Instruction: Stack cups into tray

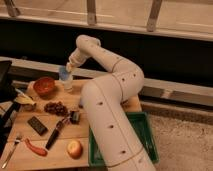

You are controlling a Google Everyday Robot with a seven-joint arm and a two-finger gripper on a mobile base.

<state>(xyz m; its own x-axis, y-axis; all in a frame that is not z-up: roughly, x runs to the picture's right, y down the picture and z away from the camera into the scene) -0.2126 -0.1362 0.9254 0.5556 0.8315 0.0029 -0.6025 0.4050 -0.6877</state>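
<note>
The light blue cup [64, 75] sits on top of the white cup [67, 85], which stands on the wooden table at the back, right of the red-orange bowl. My gripper [68, 68] is right at the blue cup's top, reaching in from the upper right. The green tray [145, 134] lies at the table's right end, and my arm [107, 115] hides much of it. Both cups are well left of the tray.
A red-orange bowl [44, 86], dark grapes [56, 107], a black flat device [37, 125], a knife [56, 132], an apple [74, 148], a red chili [36, 148] and a fork [10, 152] lie on the table. A dark ledge runs behind.
</note>
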